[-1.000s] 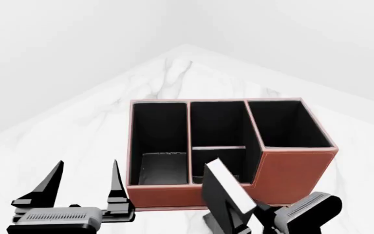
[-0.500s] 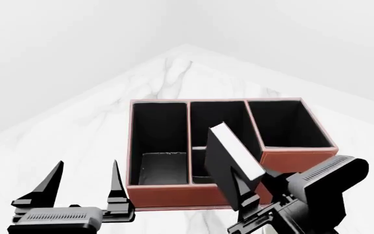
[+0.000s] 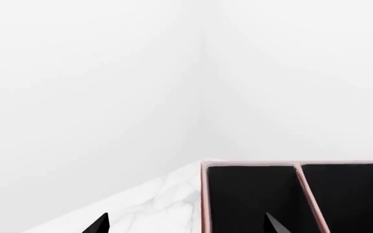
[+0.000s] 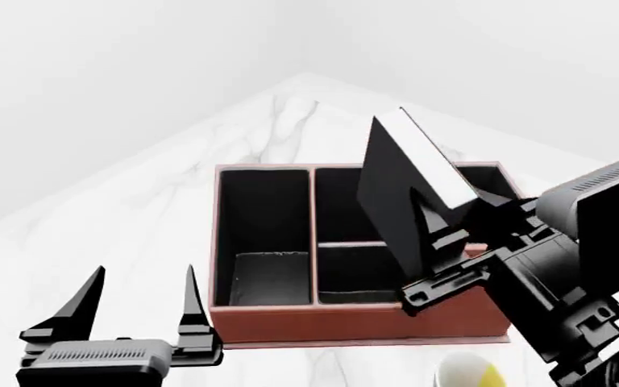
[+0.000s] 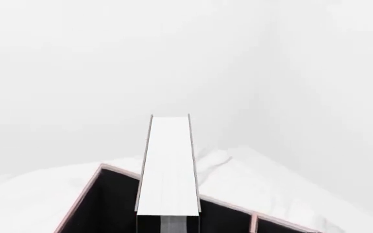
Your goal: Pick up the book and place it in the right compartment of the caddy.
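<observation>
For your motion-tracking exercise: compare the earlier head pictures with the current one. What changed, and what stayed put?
The right claw lifted the thick black hardcover book up and back over the reddish-brown leather-look caddy, keeping its grip. The open left claw and caddy stayed put.

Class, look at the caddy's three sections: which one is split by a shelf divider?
The middle section of the caddy: a reddish-brown shelf crosses it. The left section is undivided; the right compartment is mostly hidden behind the book.
</observation>
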